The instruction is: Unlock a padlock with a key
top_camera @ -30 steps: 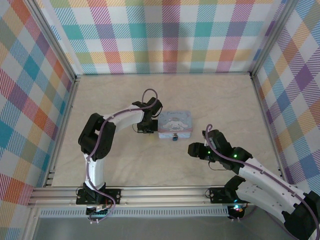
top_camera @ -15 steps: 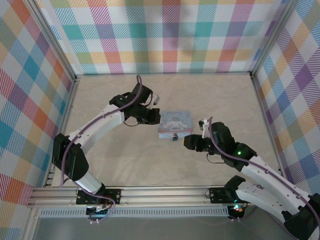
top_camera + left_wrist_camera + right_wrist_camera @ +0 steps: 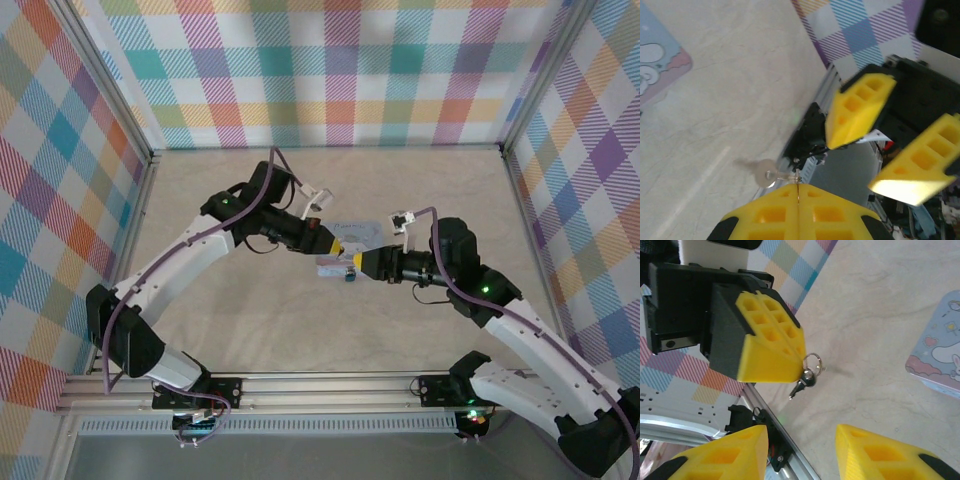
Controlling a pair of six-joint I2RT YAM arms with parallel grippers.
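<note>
Key [image 3: 802, 381] has neared right hand [image 3: 801, 440].

We look down on the left gripper [image 3: 333, 245] and right gripper [image 3: 364, 263] nose to nose over a pale blue tin [image 3: 362, 231] on a beige table [image 3: 300, 335].
Their yellow tips face each other, close together; a tiny dark padlock [image 3: 351, 274] sits at the tin's near edge.
</note>
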